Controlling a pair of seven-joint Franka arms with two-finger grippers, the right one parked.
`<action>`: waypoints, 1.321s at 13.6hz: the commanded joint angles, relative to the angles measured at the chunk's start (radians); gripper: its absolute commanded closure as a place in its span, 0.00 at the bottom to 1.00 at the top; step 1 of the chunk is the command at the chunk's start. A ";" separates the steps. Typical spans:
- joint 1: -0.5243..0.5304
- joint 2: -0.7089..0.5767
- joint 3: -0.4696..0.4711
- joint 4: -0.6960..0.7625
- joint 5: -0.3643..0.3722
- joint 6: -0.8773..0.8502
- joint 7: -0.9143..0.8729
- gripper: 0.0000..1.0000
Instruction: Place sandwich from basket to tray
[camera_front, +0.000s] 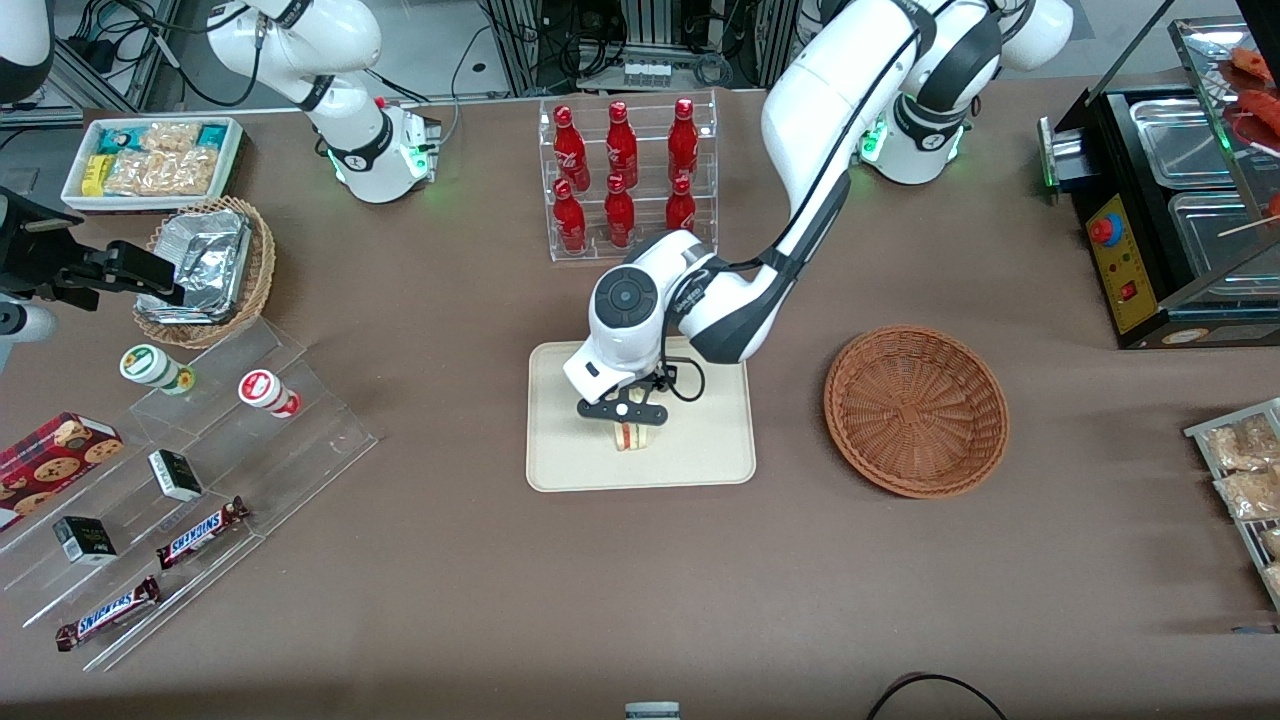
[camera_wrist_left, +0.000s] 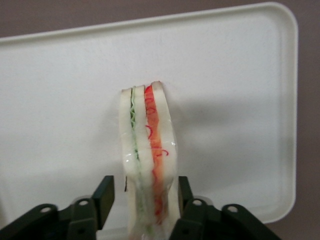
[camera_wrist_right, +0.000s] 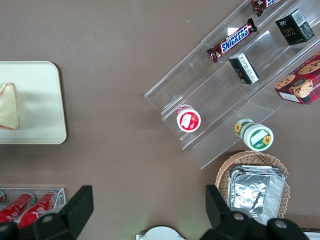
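White bread with red, pink and green stripes makes up the sandwich (camera_wrist_left: 149, 165), and it stands on its edge on the tray (camera_front: 560, 465). The gripper (camera_front: 626, 418) hangs right over the middle of the tray, pointing down. Its two black fingers (camera_wrist_left: 104, 199) sit one on each side of the sandwich. The wrist view shows a thin gap between one finger and the bread, so the fingers are a little apart and not squeezing it. The other finger is just beside the red side of the sandwich, maybe touching it. The bottom of the sandwich rests on the cream tray, straight below the fingertips.

The basket (camera_front: 916, 410) is the round brown woven one. It sits well apart from the fingers, toward the working arm's end of the table, and nothing is in it.

A clear rack of red bottles (camera_front: 624, 175) stands farther from the front camera than the fingers. Toward the parked arm's end of the table, clear steps (camera_front: 215, 470) hold two Snickers bars (camera_front: 200, 532), small dark boxes and two little round cups. A lighter basket lined with foil (camera_front: 205, 270) sits near those steps, and a white bin of snack packets (camera_front: 150, 160) is near it too.
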 joint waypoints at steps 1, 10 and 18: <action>0.044 -0.142 0.006 -0.011 -0.014 -0.088 -0.016 0.00; 0.356 -0.600 0.009 -0.149 -0.012 -0.430 0.005 0.00; 0.567 -0.816 0.009 -0.301 -0.015 -0.519 0.336 0.00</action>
